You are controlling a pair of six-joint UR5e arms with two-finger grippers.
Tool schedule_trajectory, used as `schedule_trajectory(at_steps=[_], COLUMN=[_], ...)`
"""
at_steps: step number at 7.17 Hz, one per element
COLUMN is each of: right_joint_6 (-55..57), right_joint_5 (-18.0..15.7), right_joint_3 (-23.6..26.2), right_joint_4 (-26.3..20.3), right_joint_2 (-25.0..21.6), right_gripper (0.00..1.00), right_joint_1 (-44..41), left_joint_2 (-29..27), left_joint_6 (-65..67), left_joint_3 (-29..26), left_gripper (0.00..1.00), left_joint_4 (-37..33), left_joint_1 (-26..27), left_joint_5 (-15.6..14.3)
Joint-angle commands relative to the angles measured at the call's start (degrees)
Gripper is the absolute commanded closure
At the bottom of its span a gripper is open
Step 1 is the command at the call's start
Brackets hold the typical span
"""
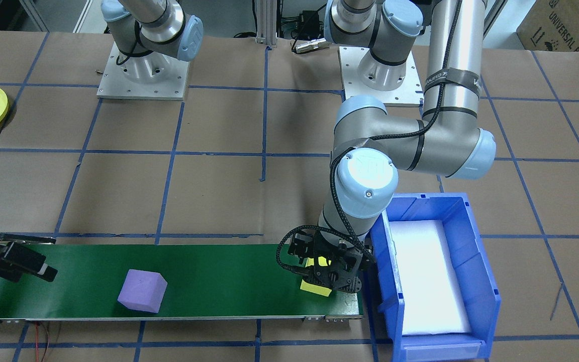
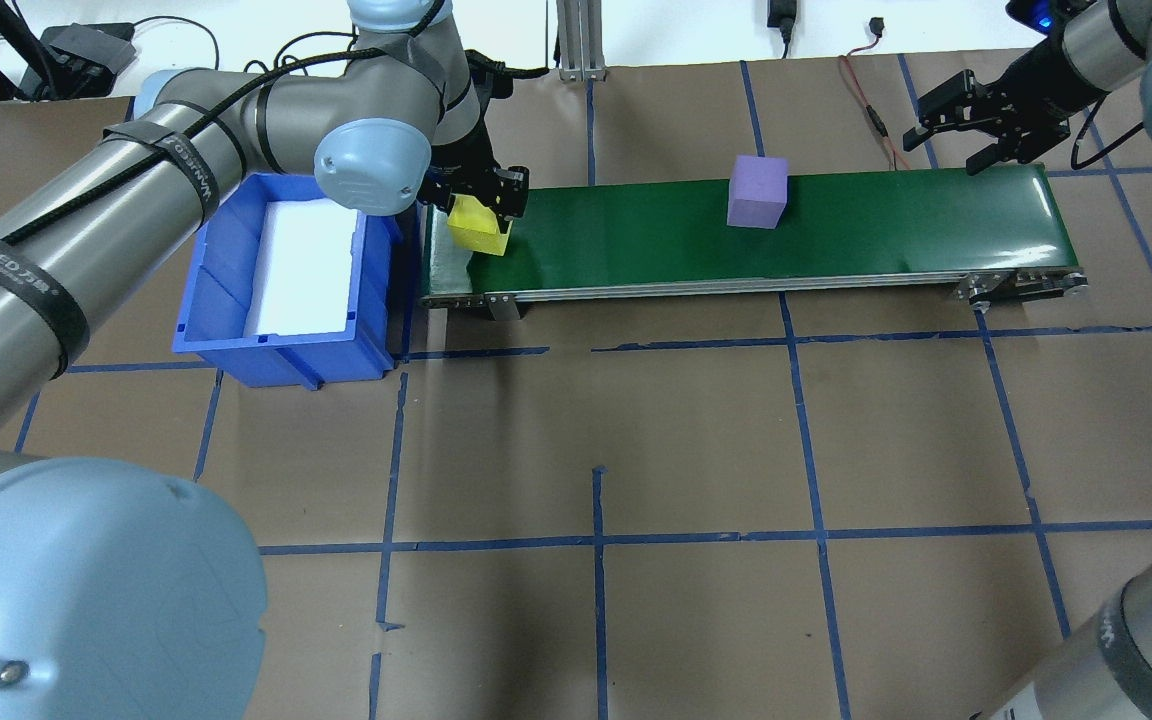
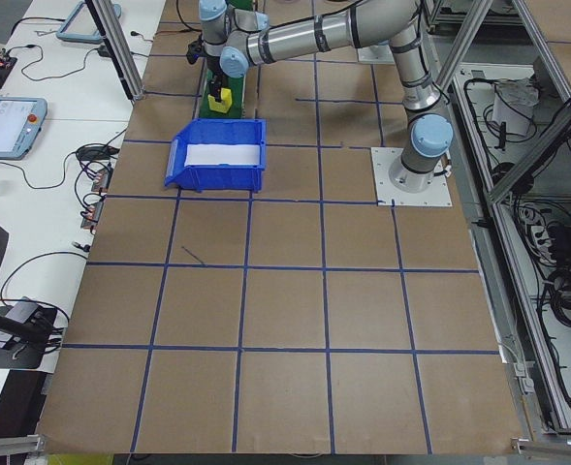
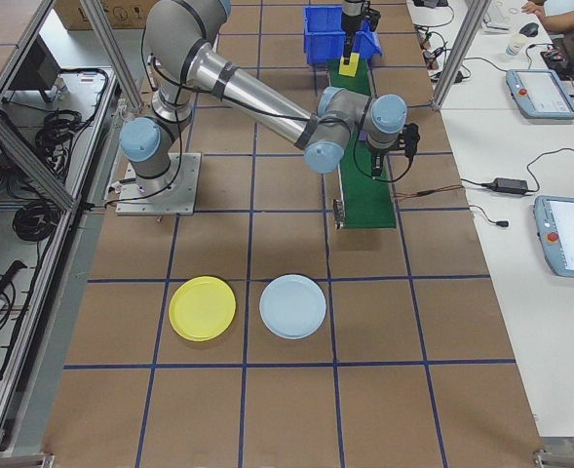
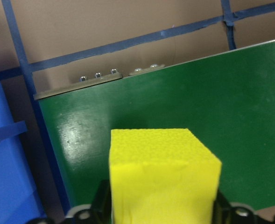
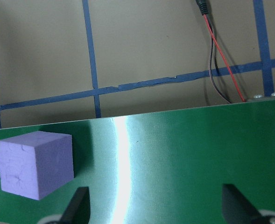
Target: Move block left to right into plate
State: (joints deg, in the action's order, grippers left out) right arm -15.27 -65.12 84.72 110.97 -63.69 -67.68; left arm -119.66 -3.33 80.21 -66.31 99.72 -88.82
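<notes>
My left gripper (image 2: pixel 484 208) is opening around a yellow foam block (image 2: pixel 477 231) at the left end of the green conveyor belt (image 2: pixel 886 225), next to the blue bin. In the left wrist view the yellow block (image 5: pixel 163 172) fills the space between the fingers, low over the belt; I cannot tell whether it touches. A purple block (image 2: pixel 757 190) rests on the belt further right, also visible as the purple block (image 6: pixel 34 163) in the right wrist view. My right gripper (image 2: pixel 971 125) hangs open over the belt's right end, clear of it. The yellow plate (image 4: pixel 202 308) lies on the table far from the belt.
A blue bin (image 2: pixel 281 285) with a white liner stands against the belt's left end. A pale blue plate (image 4: pixel 291 306) lies beside the yellow one. Red and black wires (image 6: pixel 219 60) run behind the belt's right end. Blue tape lines grid the brown table.
</notes>
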Motion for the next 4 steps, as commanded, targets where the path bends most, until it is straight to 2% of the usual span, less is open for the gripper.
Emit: schedule_trajectory(at_steps=[1,3,4], right_joint_6=[0.16,0.24,0.25], right_joint_5=[0.00,0.00,0.00], right_joint_3=[0.10,0.19,0.19], right_joint_4=[-0.05,-0.05,-0.06], right_joint_2=[0.06,0.06,0.06], right_gripper=[0.00,0.00,0.00], right_joint_1=[0.00,0.00,0.00], left_joint_2=[9.04,20.90,24.44], left_joint_6=[-0.01,-0.36,-0.62], left_joint_3=[-0.23,1.42,2.83], left_gripper=[0.00,0.00,0.00], left_joint_4=[-9.03,-24.59,-27.53], left_joint_1=[0.12,-1.18,-1.89], left_joint_5=[-0.12,-0.83,-2.74])
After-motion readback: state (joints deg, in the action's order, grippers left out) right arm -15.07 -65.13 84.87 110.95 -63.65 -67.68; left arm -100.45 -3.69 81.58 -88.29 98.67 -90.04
